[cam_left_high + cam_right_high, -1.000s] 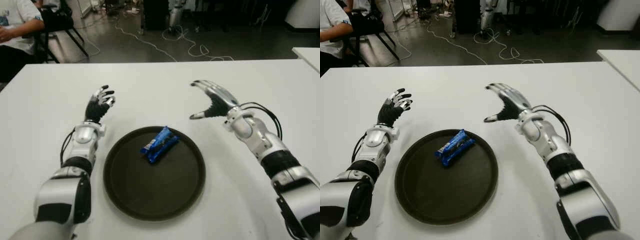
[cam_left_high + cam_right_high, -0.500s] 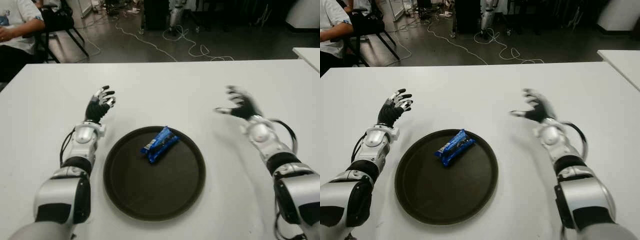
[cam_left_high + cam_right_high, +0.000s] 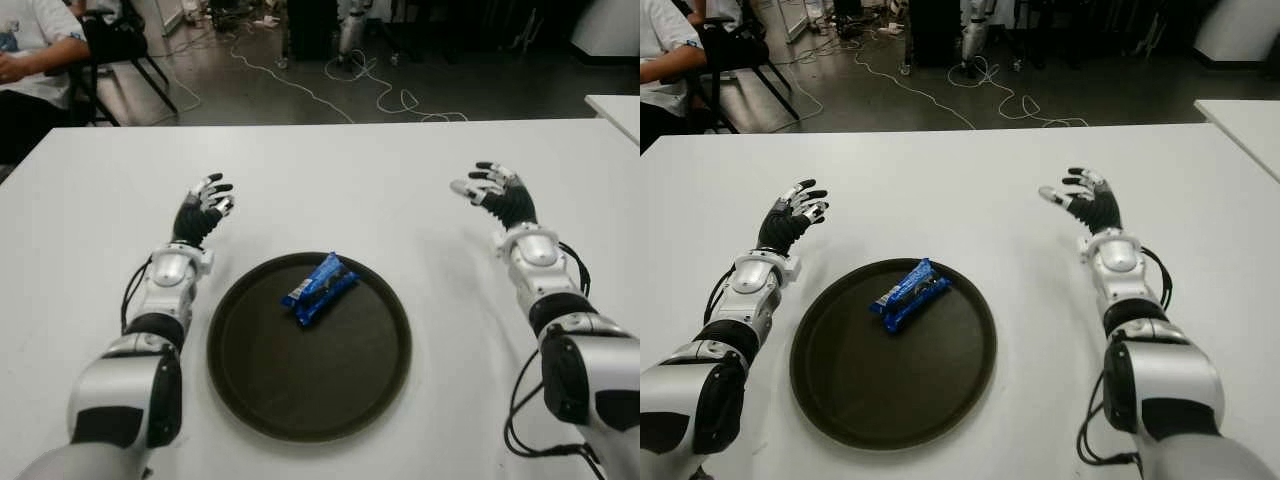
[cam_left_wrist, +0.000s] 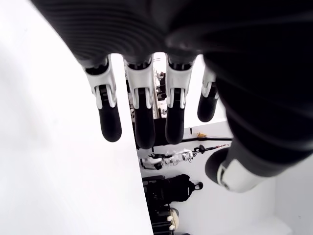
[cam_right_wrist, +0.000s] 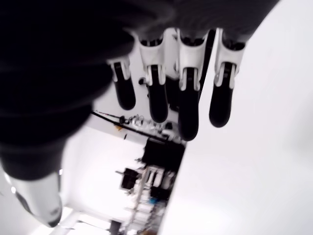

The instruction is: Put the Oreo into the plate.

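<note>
A blue Oreo packet (image 3: 319, 288) lies inside the round dark plate (image 3: 300, 395), toward its far rim. My left hand (image 3: 203, 205) shows to the left of the plate over the white table, fingers (image 4: 139, 120) spread and holding nothing. On the other side, my right hand (image 3: 495, 192) is out to the right of the plate, well apart from it. Its fingers (image 5: 188, 105) are spread too, with nothing in them.
The white table (image 3: 330, 180) runs wide around the plate. A person (image 3: 30, 50) sits on a chair past the table's far left corner. Cables (image 3: 340, 85) lie on the floor beyond the far edge. Another white table's corner (image 3: 615, 105) shows at far right.
My right hand has swung away from the plate's far right side to the right and turned its fingers forward. The Oreo packet and my left hand have stayed in place.
</note>
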